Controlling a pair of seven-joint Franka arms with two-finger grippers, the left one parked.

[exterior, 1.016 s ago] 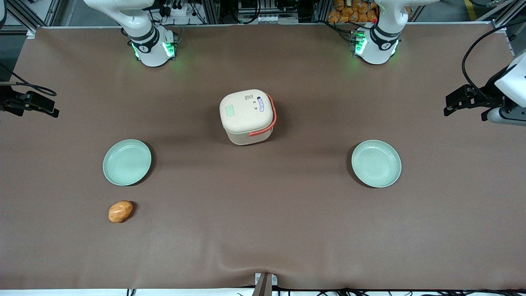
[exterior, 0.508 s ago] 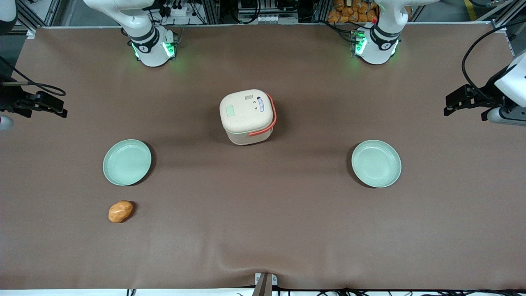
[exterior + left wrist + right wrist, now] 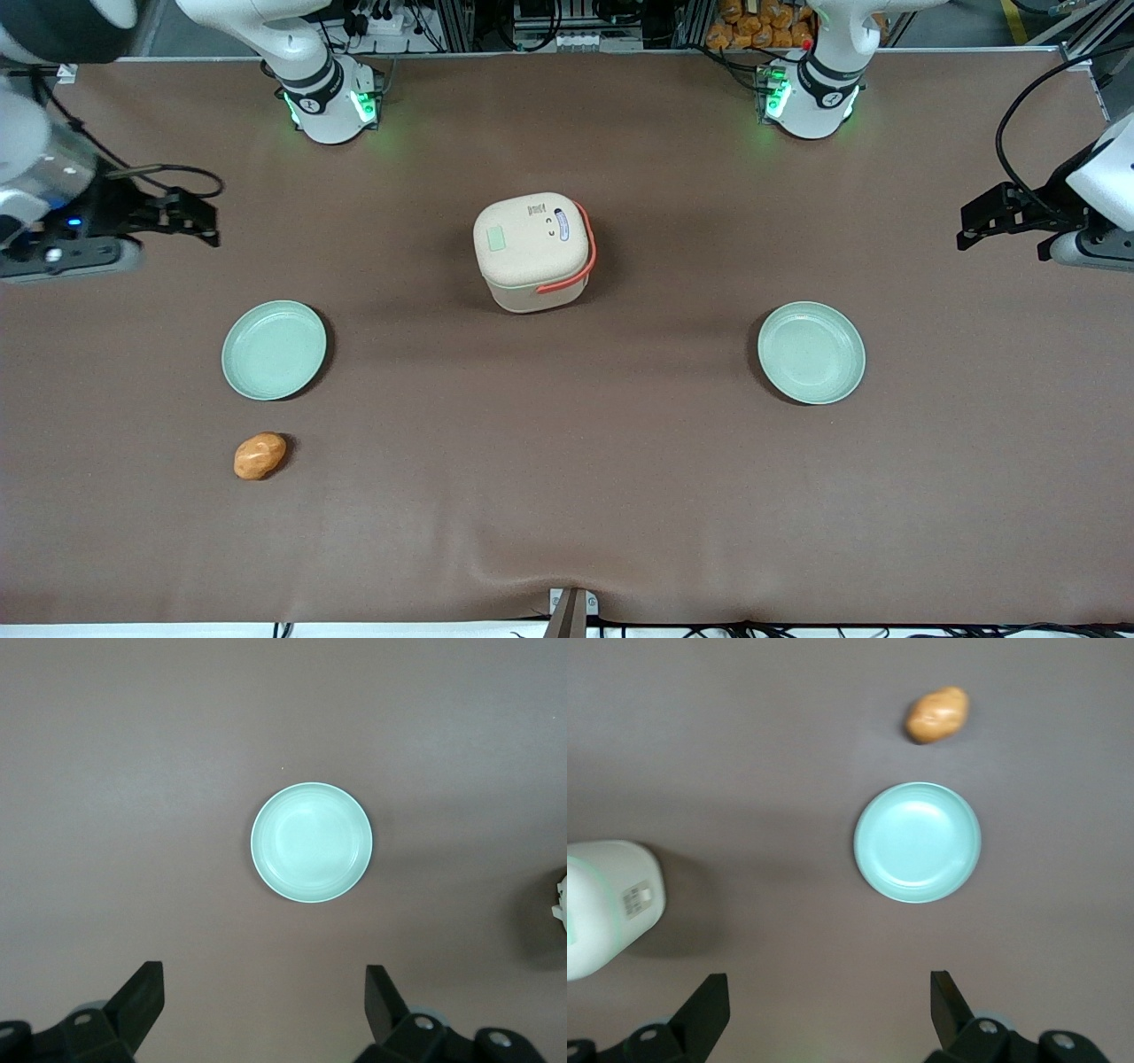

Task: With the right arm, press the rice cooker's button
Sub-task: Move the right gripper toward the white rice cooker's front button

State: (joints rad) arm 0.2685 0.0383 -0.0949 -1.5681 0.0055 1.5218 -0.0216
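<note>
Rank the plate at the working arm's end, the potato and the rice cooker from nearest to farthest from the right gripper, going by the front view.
The gripper hangs open at the working arm's end of the table.
1. Plate: nearer the front camera than the gripper.
2. Potato: nearer the camera again than that plate.
3. Rice cooker: mid-table, sideways toward the parked arm.
</note>
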